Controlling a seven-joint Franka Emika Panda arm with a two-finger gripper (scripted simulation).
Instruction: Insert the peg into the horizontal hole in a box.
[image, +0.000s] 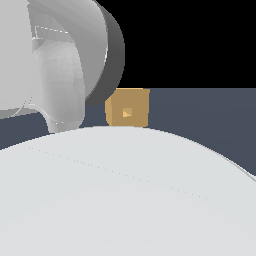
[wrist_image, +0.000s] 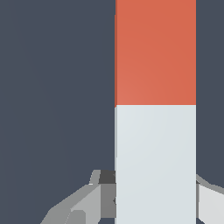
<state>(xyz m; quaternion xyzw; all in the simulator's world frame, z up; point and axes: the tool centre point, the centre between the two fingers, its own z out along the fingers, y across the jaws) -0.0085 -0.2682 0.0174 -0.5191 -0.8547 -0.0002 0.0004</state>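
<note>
In the wrist view the peg (wrist_image: 155, 131) fills the middle of the picture, its orange-red part (wrist_image: 155, 52) farther from the camera and its pale grey-white part (wrist_image: 155, 162) nearer. My gripper (wrist_image: 155, 194) is shut on the pale part, with grey fingers (wrist_image: 94, 201) pressed against both of its sides. Over the arm's pale body, the exterior view shows the tan box (image: 128, 106) with the small square hole (image: 127, 113) in its face. The arm hides the peg and gripper in that view.
Large pale links of the arm (image: 60, 65) and a rounded white link (image: 125, 195) block most of the exterior view. A dark grey-blue floor (image: 210, 120) lies around the box and behind the peg.
</note>
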